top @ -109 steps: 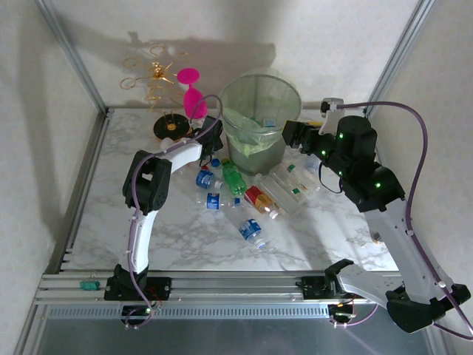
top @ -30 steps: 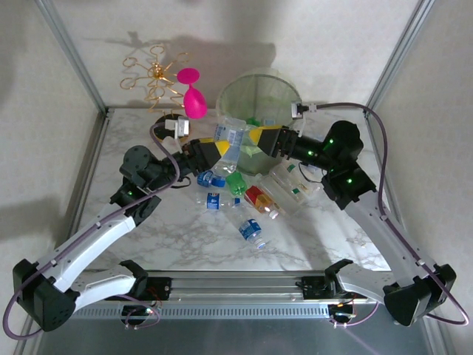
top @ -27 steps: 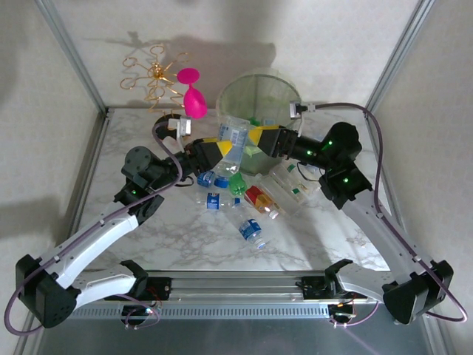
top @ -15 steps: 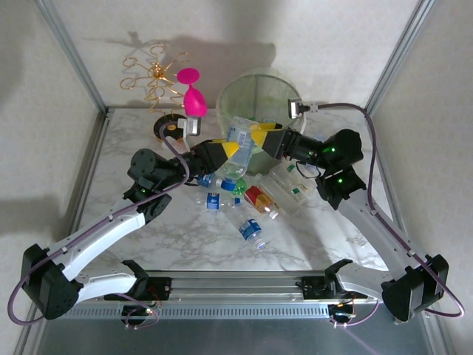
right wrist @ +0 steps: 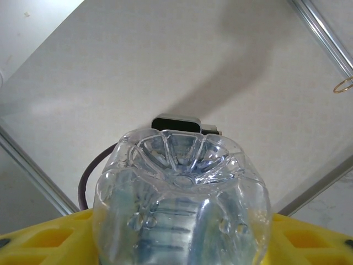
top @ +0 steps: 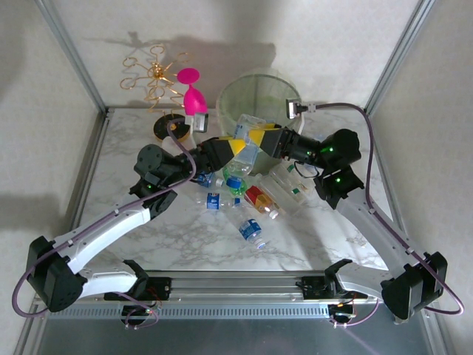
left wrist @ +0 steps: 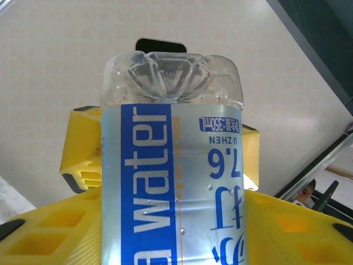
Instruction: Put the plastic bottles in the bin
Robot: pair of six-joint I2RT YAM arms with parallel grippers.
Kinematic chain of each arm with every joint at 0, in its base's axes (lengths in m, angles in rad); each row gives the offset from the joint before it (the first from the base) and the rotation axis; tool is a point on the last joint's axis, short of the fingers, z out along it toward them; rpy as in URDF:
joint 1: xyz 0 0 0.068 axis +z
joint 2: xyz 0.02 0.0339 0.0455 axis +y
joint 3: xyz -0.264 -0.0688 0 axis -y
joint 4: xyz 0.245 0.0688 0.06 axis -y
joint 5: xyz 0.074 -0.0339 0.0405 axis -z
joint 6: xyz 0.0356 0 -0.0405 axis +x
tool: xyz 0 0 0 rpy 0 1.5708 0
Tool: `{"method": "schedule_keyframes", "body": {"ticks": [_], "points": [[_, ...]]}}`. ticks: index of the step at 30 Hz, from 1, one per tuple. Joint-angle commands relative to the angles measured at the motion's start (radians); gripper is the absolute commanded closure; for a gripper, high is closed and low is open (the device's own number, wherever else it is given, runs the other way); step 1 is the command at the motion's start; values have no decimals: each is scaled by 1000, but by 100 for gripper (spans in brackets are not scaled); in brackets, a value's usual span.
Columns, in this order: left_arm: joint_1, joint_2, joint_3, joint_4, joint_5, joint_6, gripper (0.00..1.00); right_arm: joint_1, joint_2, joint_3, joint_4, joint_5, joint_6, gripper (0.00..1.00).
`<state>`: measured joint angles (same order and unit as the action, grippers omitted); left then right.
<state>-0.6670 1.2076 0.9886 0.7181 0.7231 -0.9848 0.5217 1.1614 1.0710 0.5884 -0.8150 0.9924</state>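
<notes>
Plastic bottle [left wrist: 171, 165] sits clamped between fingers of left gripper [top: 233, 148], seemingly right gripper [top: 258, 138] too.

One large round translucent grey-green bin [top: 260, 89], one pink goblet [top: 194, 100] and one gold wire stand [top: 155, 78] are counted. One clear blue-labelled plastic bottle [top: 244, 134] is held aloft; three lying blue-labelled bottles [top: 253, 231], one green bottle [top: 235, 183] and one red-labelled bottle [top: 256, 197] are counted below. The clear-bottle cluster [top: 292, 183] cannot be counted.
</notes>
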Motion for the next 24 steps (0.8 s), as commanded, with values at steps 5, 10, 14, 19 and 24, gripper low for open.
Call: {"method": "schedule_keyframes", "body": {"ticks": [5,10,14,19,24], "points": [[-16,1,45,-66,1,63,32,5,-5,10,18,23,-14,50],[-17,-45,96,-273,-117,201,25,-33,-6,41,-43,47,-42,51],[-17,-129,150,-525,-393,390,21,-109,8,138,-209,107,-141,53],[-17,-189,177,-736,-735,528,22,-185,121,376,-525,285,-362,55],[-19,-162,157,-835,-788,571,25,-206,296,570,-682,440,-544,55]]}}
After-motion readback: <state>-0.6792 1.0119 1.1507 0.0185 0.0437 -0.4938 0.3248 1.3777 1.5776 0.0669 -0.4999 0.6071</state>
